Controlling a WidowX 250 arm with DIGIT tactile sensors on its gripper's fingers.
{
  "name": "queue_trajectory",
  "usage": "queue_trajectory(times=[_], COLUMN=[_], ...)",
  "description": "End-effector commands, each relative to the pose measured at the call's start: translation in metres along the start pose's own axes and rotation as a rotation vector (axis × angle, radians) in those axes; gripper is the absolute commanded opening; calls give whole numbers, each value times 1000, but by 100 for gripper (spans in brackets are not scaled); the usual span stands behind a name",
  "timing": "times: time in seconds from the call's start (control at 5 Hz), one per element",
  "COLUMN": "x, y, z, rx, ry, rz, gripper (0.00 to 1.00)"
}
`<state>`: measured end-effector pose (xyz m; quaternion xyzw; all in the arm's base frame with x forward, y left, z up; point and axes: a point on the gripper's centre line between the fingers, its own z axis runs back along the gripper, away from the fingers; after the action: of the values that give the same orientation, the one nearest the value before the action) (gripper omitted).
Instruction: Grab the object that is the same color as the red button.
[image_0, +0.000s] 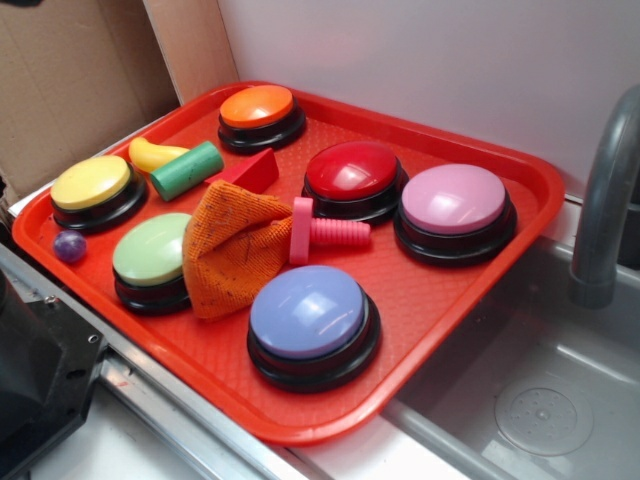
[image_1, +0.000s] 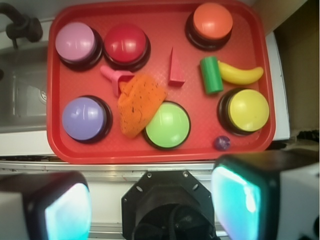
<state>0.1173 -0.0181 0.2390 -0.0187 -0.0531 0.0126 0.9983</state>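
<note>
While the jaws (image_1: 150, 210) hang wide open and empty above the near edge of the red plastic tray (image_1: 255, 75), the small red wedge-shaped block (image_1: 175, 68) lies well ahead of them, near the tray's middle. Beyond and left of it sits the glossy deep-red dome button (image_1: 125, 44). An orange cloth (image_1: 140, 102) lies between jaws and wedge, slightly left.

The red button (image_0: 351, 170) at the frame's centre looks like glossy, smooth plastic. The small red wedge (image_0: 252, 172) left of it seems matt. The tray (image_0: 440, 300) is dimpled red plastic. The orange cloth (image_0: 232, 245) is coarse weave. The sink (image_0: 540, 380) at lower right looks like dull metal.
</note>
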Motion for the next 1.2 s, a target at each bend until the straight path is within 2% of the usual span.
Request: queue_trajectory(times=[0.0, 0.4, 0.6, 1.0], x=[38, 78, 88, 99], y=[17, 38, 50, 57], z=[-36, -102, -133, -176], rx=[48, 19, 9, -7], ry=[-79, -89, -82, -64], rz=[-18, -38, -26, -64], gripper=[100, 100, 100, 100])
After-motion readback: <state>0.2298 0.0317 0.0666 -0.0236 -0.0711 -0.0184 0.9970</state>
